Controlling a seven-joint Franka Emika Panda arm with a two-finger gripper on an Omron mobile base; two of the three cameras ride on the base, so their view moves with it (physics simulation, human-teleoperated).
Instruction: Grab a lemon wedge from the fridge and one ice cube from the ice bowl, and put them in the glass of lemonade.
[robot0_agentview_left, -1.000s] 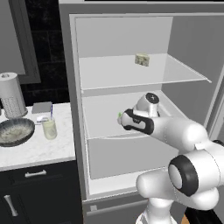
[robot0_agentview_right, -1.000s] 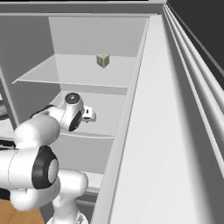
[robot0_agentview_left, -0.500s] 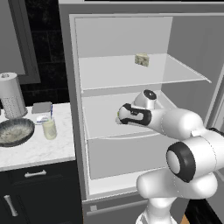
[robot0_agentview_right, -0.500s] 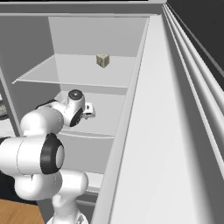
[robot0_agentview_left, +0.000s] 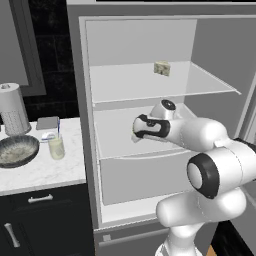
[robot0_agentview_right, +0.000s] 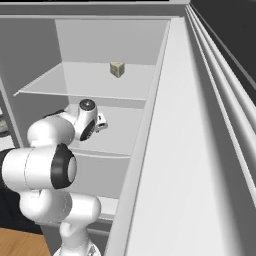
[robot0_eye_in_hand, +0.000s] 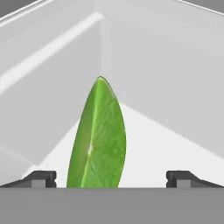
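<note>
The fridge stands open, showing white shelves. My gripper reaches onto its middle shelf; from the other side, the gripper sits low over that shelf. In the hand view the bright yellow-green lemon wedge stands upright between the two fingertips, with a gap on each side. The gripper is open. On the counter to the left stand the glass of lemonade and the dark ice bowl.
A pale speckled cube lies on the upper glass shelf. A white paper-towel roll stands behind the bowl. The open fridge door walls off the right side. Dark cabinets sit under the counter.
The hand has slid a little left and deeper along the middle shelf. The wedge, seen in front of the fingers before, now sits between them.
</note>
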